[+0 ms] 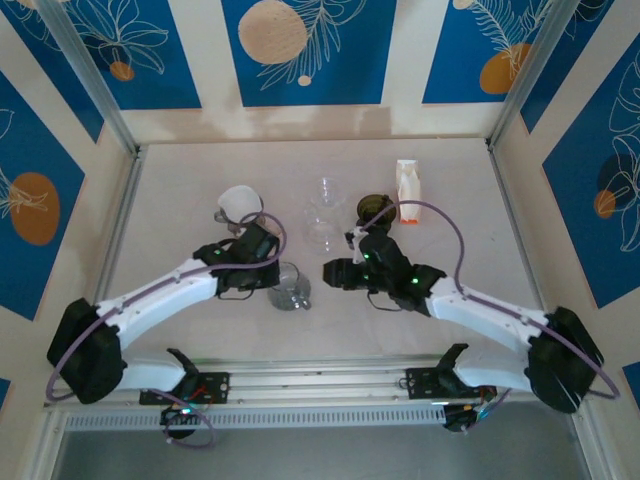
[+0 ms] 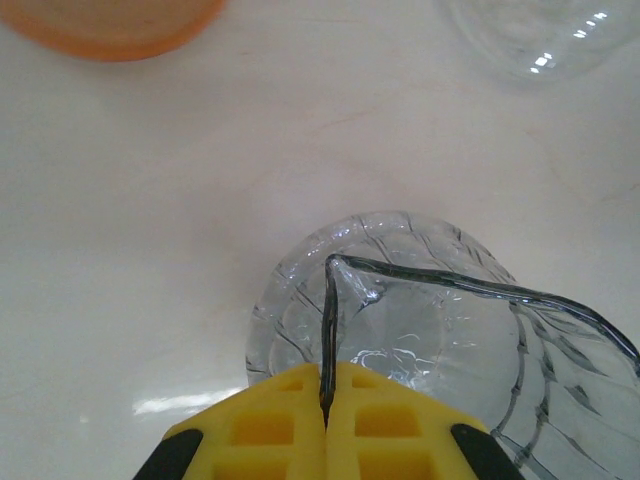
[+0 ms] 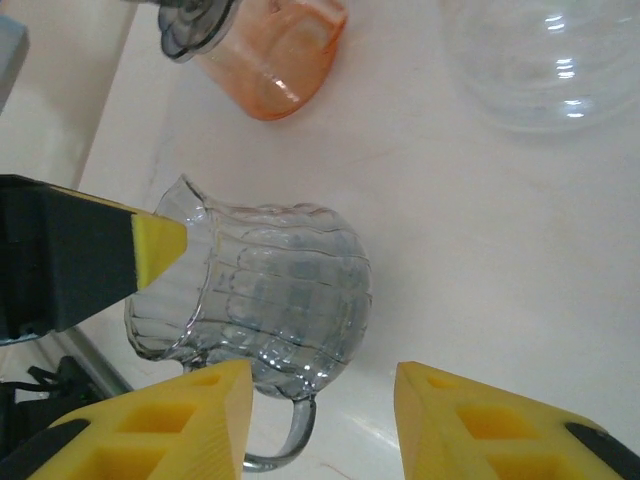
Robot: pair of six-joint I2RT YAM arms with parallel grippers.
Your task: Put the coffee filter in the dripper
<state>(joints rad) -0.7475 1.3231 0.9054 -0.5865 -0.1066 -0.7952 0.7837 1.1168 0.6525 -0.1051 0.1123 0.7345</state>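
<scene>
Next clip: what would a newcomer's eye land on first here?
The ribbed glass pitcher near the middle of the table stands out, because the left hand is shut on its rim, with yellow fingers pinching the glass wall. The right hand hovers open close by on the other side. A clear glass carafe stands further back on the table.

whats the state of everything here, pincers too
left pincer, shut on the pitcher's rim
right pincer, open, holding nothing
pitcher, tipped off upright, no filter in it
coffee filter, apart from the pitcher, not gripped
glass carafe, empty, untouched
</scene>
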